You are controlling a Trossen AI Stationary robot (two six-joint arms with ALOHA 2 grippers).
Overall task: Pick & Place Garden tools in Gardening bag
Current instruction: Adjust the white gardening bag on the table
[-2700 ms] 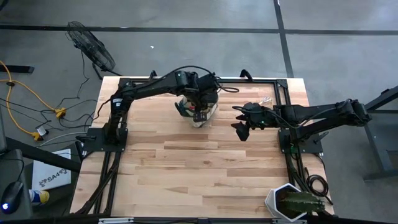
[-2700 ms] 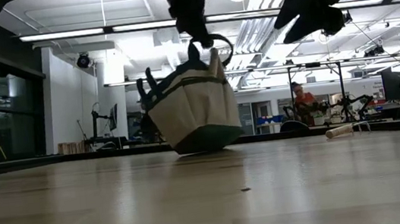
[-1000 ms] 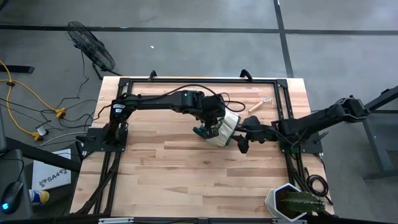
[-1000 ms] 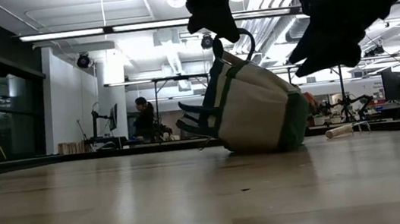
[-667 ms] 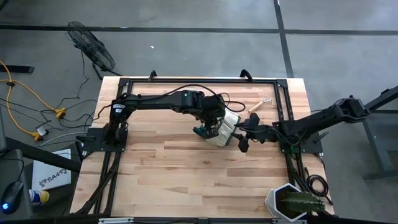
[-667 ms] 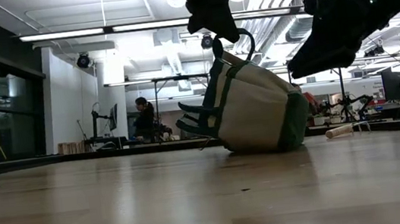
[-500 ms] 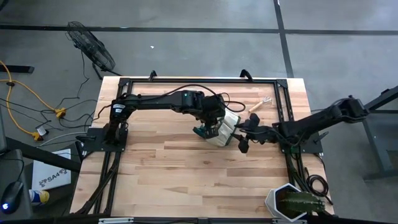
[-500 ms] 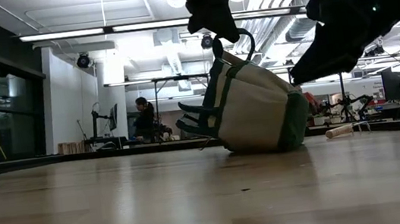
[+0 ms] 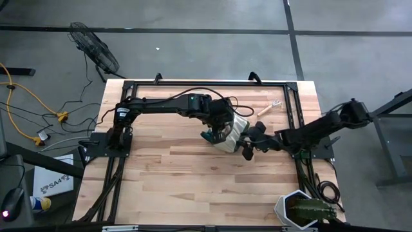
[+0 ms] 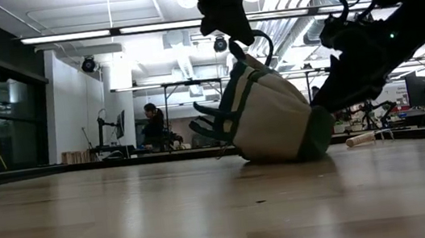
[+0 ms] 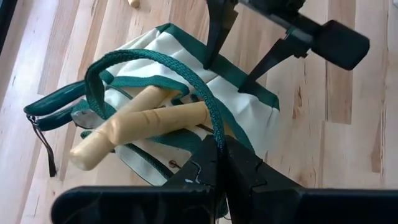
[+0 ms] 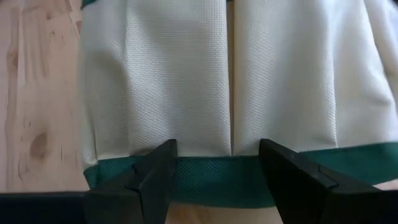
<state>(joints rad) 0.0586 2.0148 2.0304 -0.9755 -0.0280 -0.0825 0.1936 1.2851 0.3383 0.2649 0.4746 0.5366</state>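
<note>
Pale wood planks make up the desk [image 9: 193, 174], which stands on a grey concrete floor where a fan [image 9: 95, 49] and yellow cables [image 9: 26, 103] lie off to one side. From desk height, a workshop shows behind it under strip lights, with a person [image 10: 152, 122] seated at a far bench. A potted spiky plant [image 9: 302, 210] sits at one desk corner, and a wooden-handled fork [image 9: 269, 107] lies near the far edge.

Near the middle, the gardening bag [image 9: 229, 133] lies tipped over, wooden handles [image 11: 143, 121] and teal shears [image 11: 53, 102] poking from its mouth. The left tool [image 11: 217, 163] is pressed together on the bag's green loop handle [image 11: 149, 62]. The right tool [image 12: 217, 165], fingers spread, sits at the bag's green-trimmed base.

A moment ago the right tool hung higher and just clear of the bag; the bag now leans slightly flatter.
</note>
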